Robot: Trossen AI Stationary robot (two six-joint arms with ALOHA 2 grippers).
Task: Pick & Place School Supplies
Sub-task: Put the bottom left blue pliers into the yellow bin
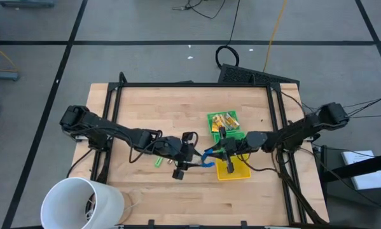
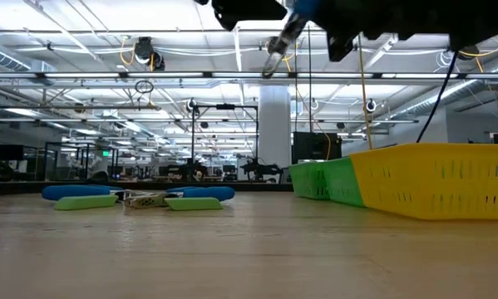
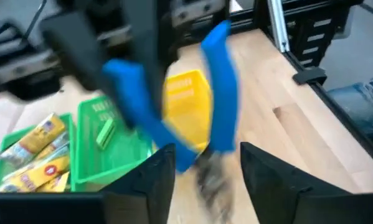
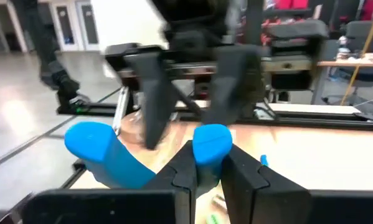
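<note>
Above the middle of the wooden table [image 1: 152,102], the two arms meet over a pair of blue-handled pliers [image 1: 208,157]. The right gripper [image 4: 205,163] has its two dark fingers pressed together on one blue handle of the pliers; in the right wrist view that handle stands up between the fingers while the other handle juts out to the side. The left gripper [image 3: 202,163] faces it from the other side, its fingers parted with a clear gap between them, and the metal head of the pliers sits in that gap, blurred, so contact cannot be judged. In the low view the pliers hang high above the table with the metal tip pointing down.

Just beside the right gripper sit three bins side by side: two green bins [image 1: 224,124] farther from the front edge and a yellow bin [image 1: 238,170] nearer it. One green bin holds several yellow wrapped blocks [image 3: 35,155] and the other one short green piece [image 3: 104,132].

Another short green piece [image 1: 158,162] lies on the table under the left arm. The low view shows more supplies lying flat on the far part of the table: a second pair of pliers with blue handles [image 2: 140,193] and green pieces beside it.

A large white cup [image 1: 82,203] stands at the front left corner of the table.
</note>
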